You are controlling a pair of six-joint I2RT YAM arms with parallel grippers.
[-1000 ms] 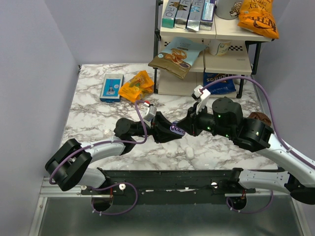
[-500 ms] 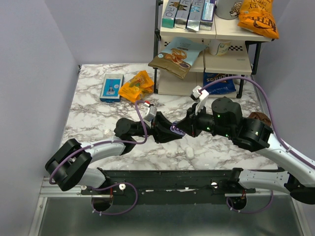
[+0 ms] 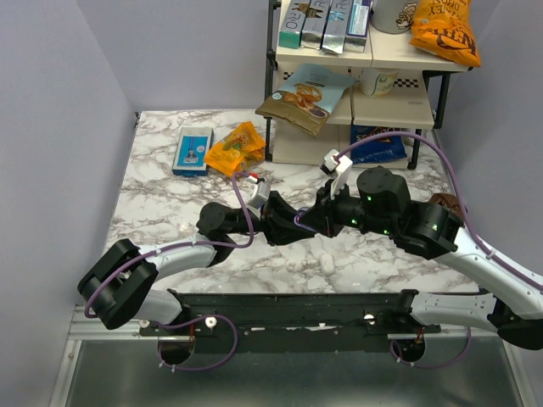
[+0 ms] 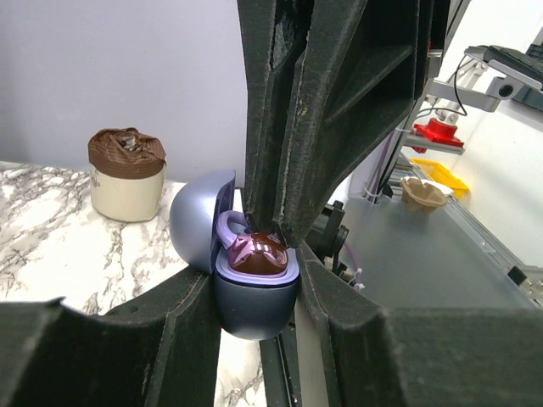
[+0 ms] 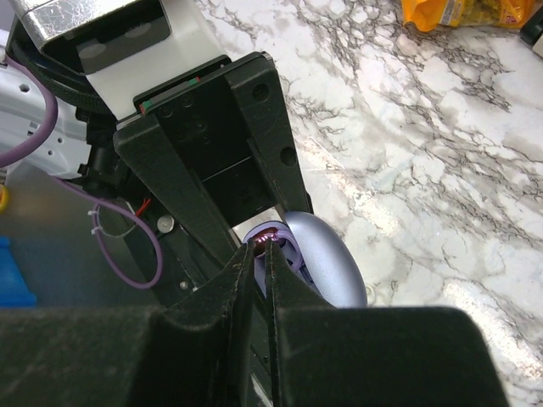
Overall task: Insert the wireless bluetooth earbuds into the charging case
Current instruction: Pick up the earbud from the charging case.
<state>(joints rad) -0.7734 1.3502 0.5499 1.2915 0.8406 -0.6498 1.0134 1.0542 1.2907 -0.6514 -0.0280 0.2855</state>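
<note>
One case [image 4: 254, 303] and one bud [image 4: 254, 253] show; a second bud cannot be made out. The left gripper [image 3: 293, 227] is clamped on the case's sides and holds it above the table, with the lid [image 4: 197, 222] up. The bud sits in the case's open top. The right gripper [image 5: 265, 253] comes from above, jaws narrow, pressing on top of the bud.

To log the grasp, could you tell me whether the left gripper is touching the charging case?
Touching. The left wrist view shows the charging case pressed between the fingers of the left gripper, no gap either side.
</note>
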